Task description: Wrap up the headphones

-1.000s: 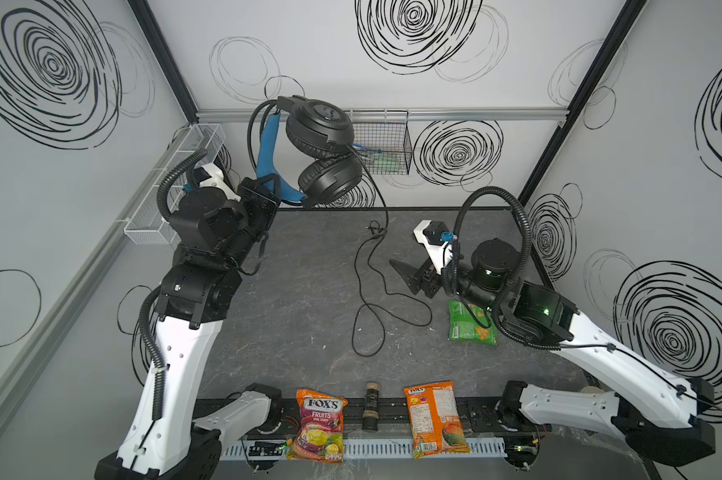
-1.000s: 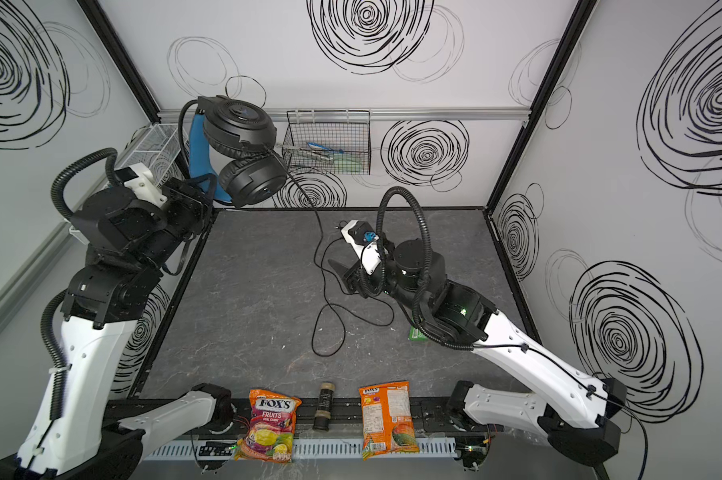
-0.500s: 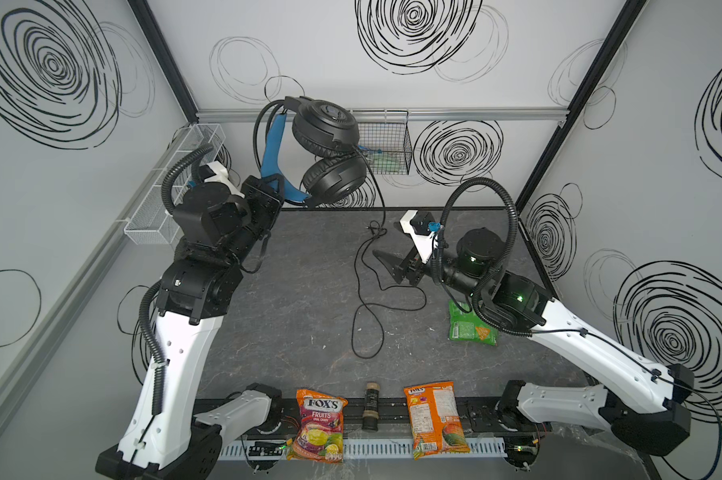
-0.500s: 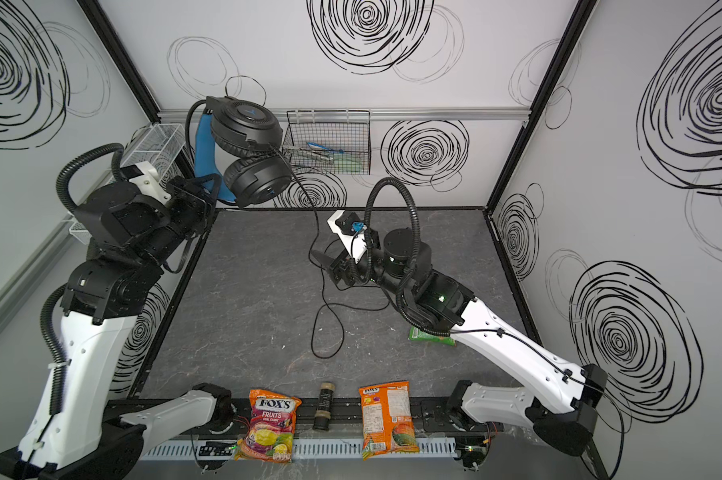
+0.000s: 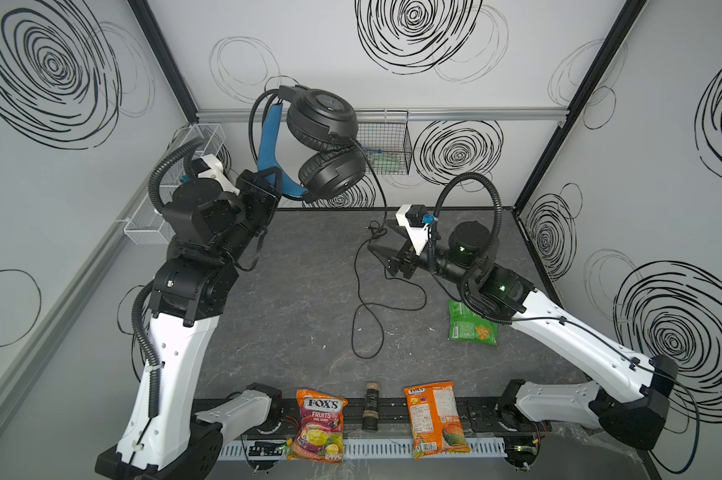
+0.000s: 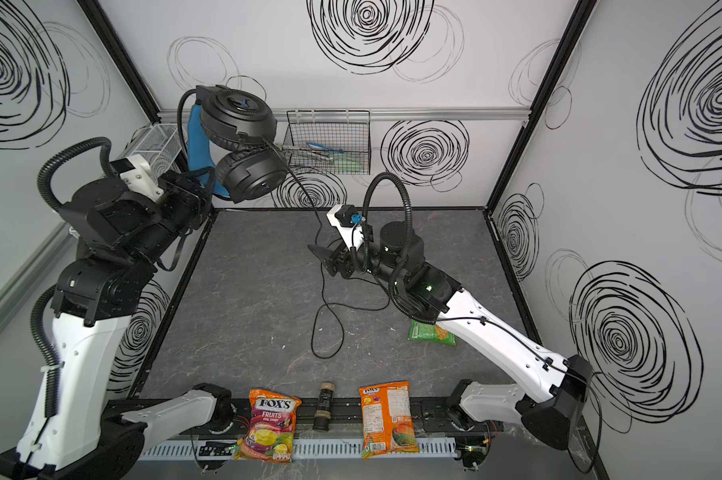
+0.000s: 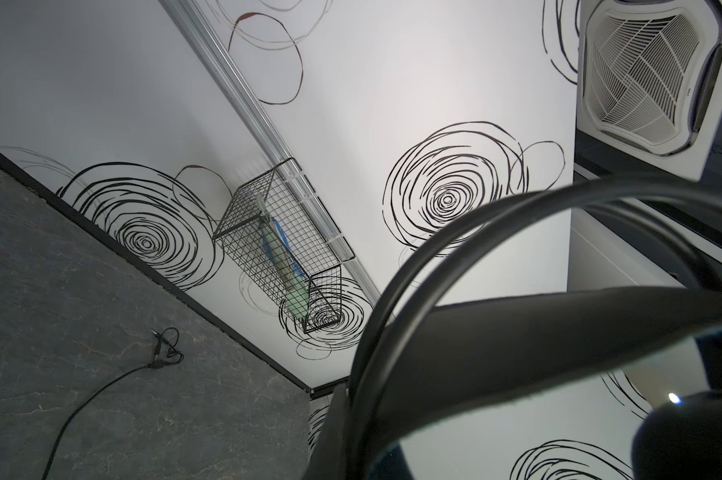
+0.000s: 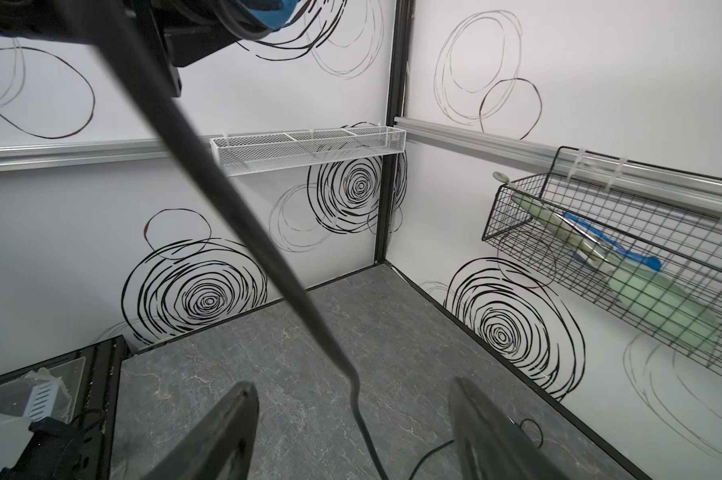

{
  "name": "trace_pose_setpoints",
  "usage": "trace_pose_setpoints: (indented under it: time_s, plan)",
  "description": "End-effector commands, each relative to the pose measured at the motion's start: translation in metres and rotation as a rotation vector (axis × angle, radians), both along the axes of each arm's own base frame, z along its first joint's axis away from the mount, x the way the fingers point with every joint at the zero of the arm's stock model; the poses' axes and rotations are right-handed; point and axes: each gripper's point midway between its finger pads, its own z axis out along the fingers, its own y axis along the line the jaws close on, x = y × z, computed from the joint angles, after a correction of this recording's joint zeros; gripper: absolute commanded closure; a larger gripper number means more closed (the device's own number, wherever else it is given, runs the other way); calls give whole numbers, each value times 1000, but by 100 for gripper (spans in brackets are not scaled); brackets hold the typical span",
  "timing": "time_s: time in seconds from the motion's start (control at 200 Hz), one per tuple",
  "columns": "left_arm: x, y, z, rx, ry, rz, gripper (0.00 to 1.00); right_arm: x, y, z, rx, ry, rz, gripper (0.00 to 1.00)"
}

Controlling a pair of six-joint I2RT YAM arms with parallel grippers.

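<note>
**Operator:** Headphones (image 5: 326,141) are hanging in the air just beside the wire basket (image 5: 386,141); my left jaws are clamping their blue strap.

**Supervisor:** And the right?

**Operator:** Right jaws are standing wide, the cable (image 8: 253,232) passing between them, ungripped. I'm worrying it's slipping out as I'm closing, or loops below the basket, on the worktop (image 5: 301,299), are snagging.

candy bag (image 5: 318,428) printed "FOX'S FRUITS", orange snack bag (image 5: 434,415) lettering illegible
</note>
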Motion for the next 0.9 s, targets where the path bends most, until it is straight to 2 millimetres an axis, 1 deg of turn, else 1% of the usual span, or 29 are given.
trace_pose_setpoints:
  time_s: [0.0,0.165,0.29,0.435,0.525,0.765,0.896]
  plan:
    - [-13,-2,36,-52,-114,-25,100,-4,8,4,37,-2,47,27]
    - [-13,-2,38,-58,-118,-32,100,2,15,0,46,6,50,32]
    - [-13,-3,40,-64,-122,-35,100,6,22,-8,47,21,74,41]
    - [-12,-2,39,-69,-117,-35,100,6,30,-11,61,36,105,49]
    - [-12,0,39,-72,-116,-31,100,6,31,-16,60,49,109,58]
    - [-8,9,37,-86,-109,-20,100,2,23,-31,57,89,106,81]
    - [-5,17,34,-97,-103,-8,100,1,19,-35,44,99,96,97]
